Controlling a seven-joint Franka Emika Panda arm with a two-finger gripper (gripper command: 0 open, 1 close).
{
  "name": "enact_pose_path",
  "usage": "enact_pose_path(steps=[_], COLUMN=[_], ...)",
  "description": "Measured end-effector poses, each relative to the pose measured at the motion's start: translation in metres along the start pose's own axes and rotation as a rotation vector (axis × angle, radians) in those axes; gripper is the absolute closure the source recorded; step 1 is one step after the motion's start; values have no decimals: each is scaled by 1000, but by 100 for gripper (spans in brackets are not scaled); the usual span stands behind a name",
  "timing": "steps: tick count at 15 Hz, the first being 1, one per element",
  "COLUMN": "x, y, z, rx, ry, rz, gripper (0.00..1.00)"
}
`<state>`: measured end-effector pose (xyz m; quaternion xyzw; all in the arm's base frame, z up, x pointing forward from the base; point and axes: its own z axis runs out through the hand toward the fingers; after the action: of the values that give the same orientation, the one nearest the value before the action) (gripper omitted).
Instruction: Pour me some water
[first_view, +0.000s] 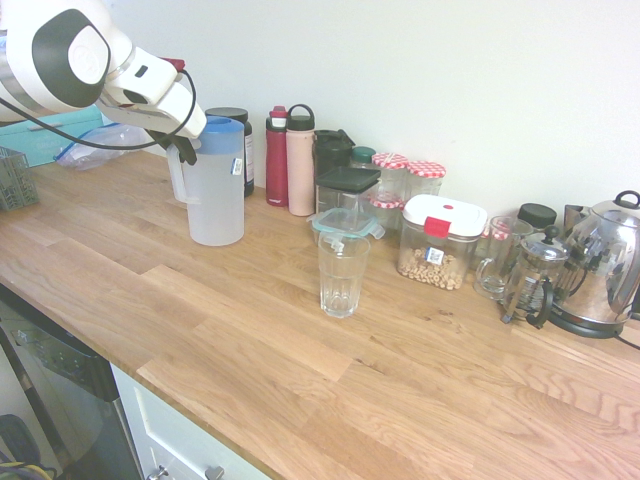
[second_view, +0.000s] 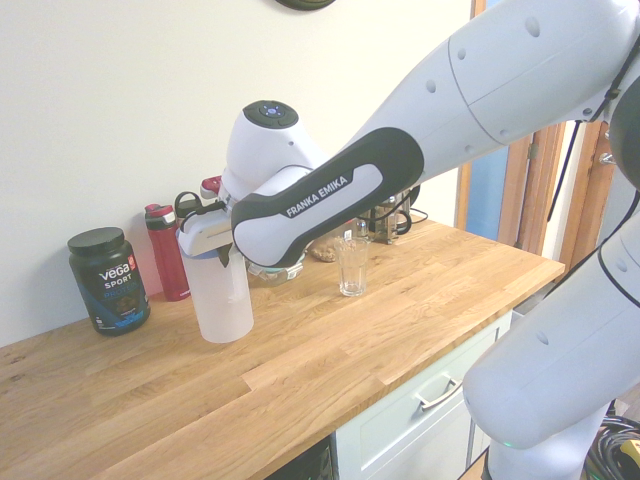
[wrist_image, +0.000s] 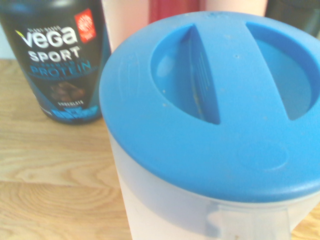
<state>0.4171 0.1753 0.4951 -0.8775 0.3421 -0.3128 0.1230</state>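
The water is in a tall frosted-white jug (first_view: 215, 195) with a blue lid (first_view: 220, 134); the liquid itself barely shows. The jug stands upright, its base at or just above the wooden counter (first_view: 250, 330). My gripper (first_view: 181, 150) is shut on the jug's side handle, on the side away from the glass. From the other side, the jug (second_view: 222, 298) hangs below my gripper (second_view: 214, 246). A clear ribbed glass (first_view: 342, 276) stands alone on the counter, well apart from the jug, and looks empty. The blue lid (wrist_image: 215, 110) fills the wrist view.
Bottles (first_view: 289, 160), jars (first_view: 408, 180) and a lidded container (first_view: 440, 240) line the wall. A French press (first_view: 535, 280) and a steel kettle (first_view: 605, 265) stand beyond them. A black Vega Sport tub (second_view: 108, 279) sits close behind the jug.
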Motion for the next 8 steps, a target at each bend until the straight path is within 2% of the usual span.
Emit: enact_pose_path(steps=[1, 2, 8], x=[-2, -3, -5], y=[0, 0, -1], z=[3, 6, 6], rx=[-5, -10, -11], ry=[2, 3, 11], rz=[1, 2, 11], gripper=[100, 0, 0])
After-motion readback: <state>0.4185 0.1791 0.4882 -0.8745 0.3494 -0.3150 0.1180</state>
